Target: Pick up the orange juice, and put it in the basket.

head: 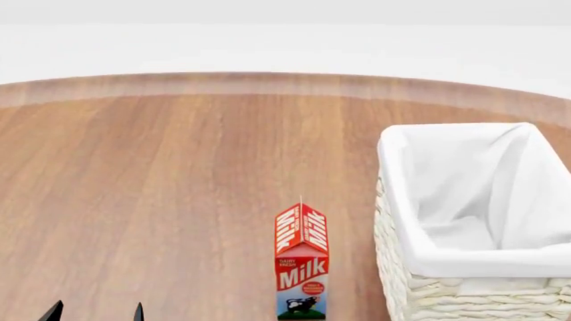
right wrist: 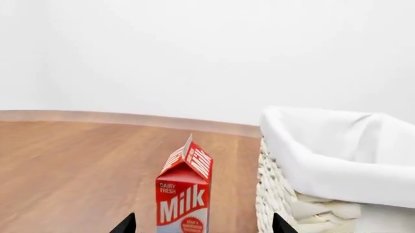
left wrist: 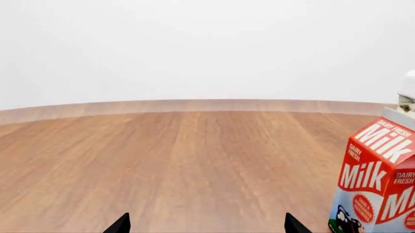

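Orange juice is nowhere in any of the three views, so you cannot yet tell where the carton stands; what you have in front of you is only the milk carton [head: 301, 264], upright on the wooden table [head: 160, 200], and that is not your target. The basket [head: 464, 267] sits on your right side of the table, just beside the milk but with a strip of bare wood between them, and its white cloth liner [head: 473, 180] shows nothing inside, so the drop-off looks ready and free. Your left gripper [head: 95, 311] shows only as two dark fingertips at the bottom edge of the head view, spread apart with nothing between them, and the left wrist view confirms the gap: bare wood ahead, with the milk off to one side. Your right gripper [right wrist: 203, 224] is out of the head view, but its own camera shows two tips parted as well, with the milk carton standing beyond the gap and the basket wall close by. Both arms seem held low and back, probably because nothing has been reached for yet. A sensible first step is to shift the head or torso until the juice comes into view, and to keep the right arm from nudging the milk.
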Robot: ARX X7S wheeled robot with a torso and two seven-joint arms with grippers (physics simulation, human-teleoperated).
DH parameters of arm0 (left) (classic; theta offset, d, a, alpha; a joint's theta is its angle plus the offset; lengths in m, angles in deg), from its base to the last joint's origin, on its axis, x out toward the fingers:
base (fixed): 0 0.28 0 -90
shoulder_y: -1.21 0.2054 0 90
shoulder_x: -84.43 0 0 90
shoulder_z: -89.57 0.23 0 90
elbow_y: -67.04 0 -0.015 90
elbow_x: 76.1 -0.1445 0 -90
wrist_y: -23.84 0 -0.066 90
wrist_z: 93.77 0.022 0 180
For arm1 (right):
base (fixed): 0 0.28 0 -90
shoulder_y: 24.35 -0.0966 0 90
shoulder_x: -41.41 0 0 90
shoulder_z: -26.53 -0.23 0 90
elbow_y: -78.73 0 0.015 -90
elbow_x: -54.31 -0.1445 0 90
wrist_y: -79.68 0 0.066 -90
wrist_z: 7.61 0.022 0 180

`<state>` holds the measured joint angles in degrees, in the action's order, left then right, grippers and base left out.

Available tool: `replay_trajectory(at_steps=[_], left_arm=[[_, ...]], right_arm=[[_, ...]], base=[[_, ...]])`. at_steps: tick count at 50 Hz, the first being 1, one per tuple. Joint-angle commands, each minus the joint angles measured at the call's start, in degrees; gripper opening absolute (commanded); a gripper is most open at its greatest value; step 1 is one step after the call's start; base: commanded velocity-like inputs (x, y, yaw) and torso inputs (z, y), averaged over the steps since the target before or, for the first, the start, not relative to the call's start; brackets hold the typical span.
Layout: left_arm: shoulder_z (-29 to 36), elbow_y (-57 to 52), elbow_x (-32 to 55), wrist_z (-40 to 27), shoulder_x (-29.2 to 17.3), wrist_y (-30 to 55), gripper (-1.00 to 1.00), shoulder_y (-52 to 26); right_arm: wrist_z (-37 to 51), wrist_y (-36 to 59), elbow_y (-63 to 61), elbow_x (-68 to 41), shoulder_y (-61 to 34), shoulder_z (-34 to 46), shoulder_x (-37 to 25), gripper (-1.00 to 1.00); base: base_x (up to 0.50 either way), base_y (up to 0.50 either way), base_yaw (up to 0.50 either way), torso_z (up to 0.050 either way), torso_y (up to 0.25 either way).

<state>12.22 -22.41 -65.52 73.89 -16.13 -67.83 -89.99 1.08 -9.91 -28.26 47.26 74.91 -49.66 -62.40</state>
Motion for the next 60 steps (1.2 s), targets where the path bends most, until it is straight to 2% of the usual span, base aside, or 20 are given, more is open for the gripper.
replay_trajectory(at_steps=[1,31,60], left_arm=[[0.3,0.0,0.3,-0.3,-0.3,-0.1,1.0,-0.1],[1.2,0.1,0.9,-1.1,-0.9,-0.3,1.0,-0.2],[1.9,0.2,1.5,-1.7,-1.5,-0.5,1.0,-0.4]], right_arm=[[0.3,-2.9,-3.7,1.4,4.8,2.1,-1.3,1.0],[0.7,-10.9,-2.3,3.8,10.8,6.6,-2.8,1.0],[1.5,-13.1,7.5,6.9,6.6,11.1,0.5,1.0]], base=[[0.0,0.0,0.0,0.0,0.0],[0.0,0.0,0.0,0.0,0.0],[0.0,0.0,0.0,0.0,0.0]])
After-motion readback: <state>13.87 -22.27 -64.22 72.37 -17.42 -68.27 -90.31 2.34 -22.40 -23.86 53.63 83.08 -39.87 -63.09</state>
